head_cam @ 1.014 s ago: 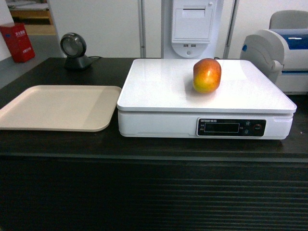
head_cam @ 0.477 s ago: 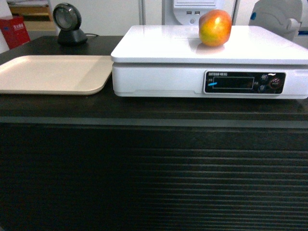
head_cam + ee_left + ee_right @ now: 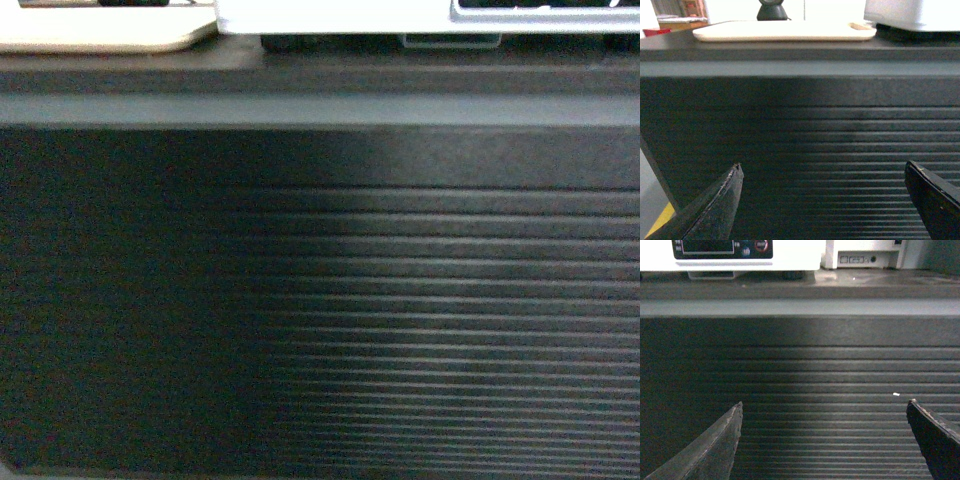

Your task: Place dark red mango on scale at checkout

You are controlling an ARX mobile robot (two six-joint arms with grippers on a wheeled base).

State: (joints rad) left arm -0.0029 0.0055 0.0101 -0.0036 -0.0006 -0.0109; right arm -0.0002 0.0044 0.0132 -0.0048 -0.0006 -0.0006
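Head: ribbed front of the checkout bench [image 3: 320, 300] fills the frame; scale [image 3: 330, 15] base along the top edge; mango out of sight.
Left wrist: left tool [image 3: 825, 197] spread wide, empty, facing the panel; beige tray [image 3: 785, 31] above.
Right wrist: right tool [image 3: 825, 437] wide apart, empty, below the scale's display.

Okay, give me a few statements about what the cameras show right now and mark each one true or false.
1. Both grippers are open and hold nothing. True: the left gripper and the right gripper each show fingers spread wide, with only the ribbed front panel between them.
2. The dark red mango shows in the head view. False: no view shows it now; only the bottom edge of the scale is visible there.
3. The beige tray lies on the counter beside the scale. True.
4. The left gripper's fingers touch the tray. False: they are well below the counter top, in front of the panel.
5. The scale's display panel shows in the right wrist view. True.
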